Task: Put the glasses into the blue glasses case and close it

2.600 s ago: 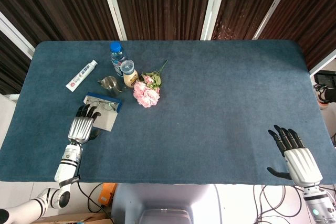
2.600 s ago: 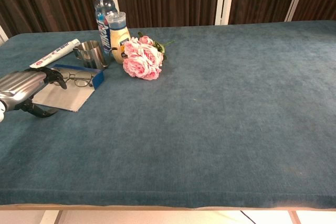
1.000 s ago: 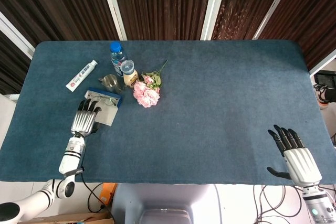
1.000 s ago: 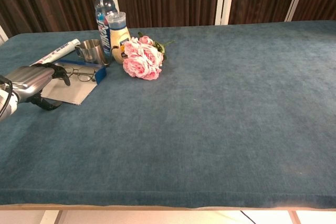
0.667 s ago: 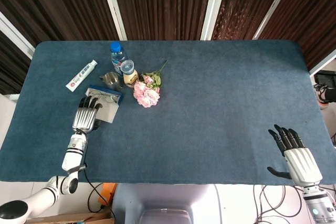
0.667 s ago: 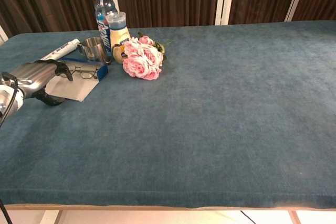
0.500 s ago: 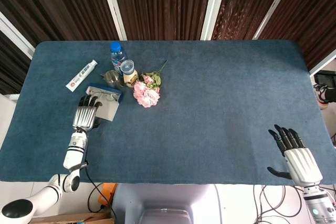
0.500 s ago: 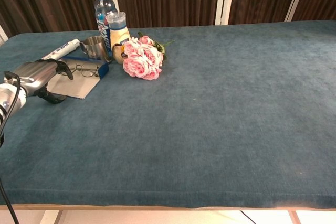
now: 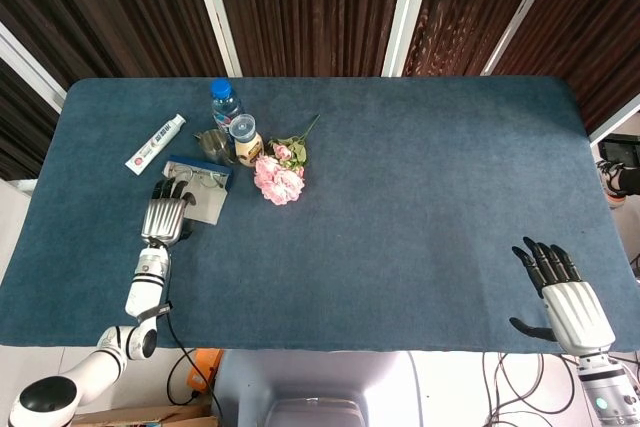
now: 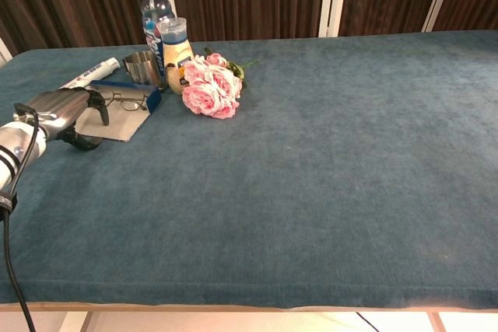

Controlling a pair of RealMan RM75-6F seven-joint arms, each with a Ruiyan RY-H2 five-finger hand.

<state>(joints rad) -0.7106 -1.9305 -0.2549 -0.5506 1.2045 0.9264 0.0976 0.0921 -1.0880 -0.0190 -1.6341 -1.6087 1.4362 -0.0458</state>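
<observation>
The blue glasses case (image 9: 192,166) (image 10: 129,88) lies open at the table's far left, its grey flap (image 9: 204,207) (image 10: 117,124) spread flat toward me. The thin-framed glasses (image 9: 206,180) (image 10: 125,101) rest in it. My left hand (image 9: 165,215) (image 10: 65,110) lies on the case's left side, its fingers apart and bent down over the flap's edge beside the glasses and its thumb low by the table; it holds nothing. My right hand (image 9: 558,291) hovers open at the near right edge, seen only in the head view.
A metal cup (image 9: 213,144) (image 10: 141,66) touches the case's far edge. Behind it stand a water bottle (image 9: 222,99) (image 10: 153,7) and a cream bottle (image 9: 246,141) (image 10: 175,44). Pink flowers (image 9: 278,176) (image 10: 210,83) lie right of the case, a toothpaste tube (image 9: 155,144) (image 10: 88,74) to its left.
My left hand has slid away from me, and the case with the glasses has moved with it, nudging the cup toward the bottles. The right hand has stayed still.
</observation>
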